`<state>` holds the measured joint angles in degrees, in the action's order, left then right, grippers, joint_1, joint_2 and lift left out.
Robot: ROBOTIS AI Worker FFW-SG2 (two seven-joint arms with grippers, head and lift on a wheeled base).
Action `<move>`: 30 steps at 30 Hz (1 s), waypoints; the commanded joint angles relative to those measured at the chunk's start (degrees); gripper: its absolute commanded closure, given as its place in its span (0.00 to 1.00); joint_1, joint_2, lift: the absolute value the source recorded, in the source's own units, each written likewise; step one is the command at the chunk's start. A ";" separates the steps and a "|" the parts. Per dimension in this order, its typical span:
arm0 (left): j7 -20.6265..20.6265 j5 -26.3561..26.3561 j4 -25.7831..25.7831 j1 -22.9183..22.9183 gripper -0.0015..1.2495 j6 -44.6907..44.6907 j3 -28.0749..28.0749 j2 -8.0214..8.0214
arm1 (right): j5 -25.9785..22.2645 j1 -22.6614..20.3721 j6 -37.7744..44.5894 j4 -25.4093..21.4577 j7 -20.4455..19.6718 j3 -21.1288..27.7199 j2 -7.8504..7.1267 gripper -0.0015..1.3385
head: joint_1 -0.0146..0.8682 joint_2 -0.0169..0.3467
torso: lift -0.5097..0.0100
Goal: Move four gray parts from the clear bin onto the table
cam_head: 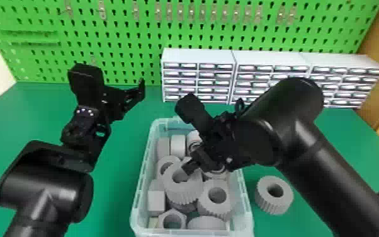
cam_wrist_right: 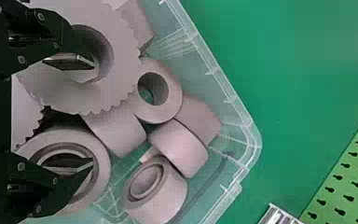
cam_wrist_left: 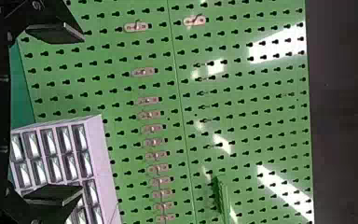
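My right gripper (cam_head: 202, 164) is low over the clear bin (cam_head: 247, 217), fingers apart. In the right wrist view that gripper (cam_wrist_right: 92, 113) has one finger at the hole of a large gray gear (cam_wrist_right: 121, 88) and the other over a gray ring (cam_wrist_right: 101, 161); nothing is clamped between them. The head view has the same gear (cam_head: 184, 187) on top of other gray parts. One gray gear (cam_head: 274, 203) stands on the table, right of the bin. Raised at the left, my left gripper (cam_head: 126, 96) is parked; its wrist view shows this gripper (cam_wrist_left: 80, 114) open and holding nothing.
White drawer cabinets (cam_head: 198, 56) line the back of the green table (cam_head: 119, 176), before a green pegboard (cam_head: 119, 41). The bin's walls rise around the right gripper, and the right forearm passes above the gear on the table.
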<state>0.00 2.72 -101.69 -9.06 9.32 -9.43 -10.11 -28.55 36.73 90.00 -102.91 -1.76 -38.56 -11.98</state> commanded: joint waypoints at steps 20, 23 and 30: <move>0.09 0.00 0.18 -0.08 0.11 0.00 -0.33 0.00 | -1.07 2.64 0.08 6.67 0.09 -2.93 1.52 0.39 | 0.79 0.12 | 0.89; 0.09 0.00 0.18 0.01 0.11 0.00 -0.33 0.00 | -1.07 2.64 0.08 7.38 0.09 -2.84 1.52 0.39 | 0.79 0.12 | 0.89; 0.09 0.00 0.26 0.01 0.11 0.00 -0.33 0.00 | -1.07 1.94 0.08 8.17 0.09 -2.31 1.43 0.39 | 0.79 0.12 | 0.89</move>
<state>0.09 2.72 -101.45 -9.06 9.32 -9.76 -10.11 -29.62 39.26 90.00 -95.17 -1.66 -41.35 -10.47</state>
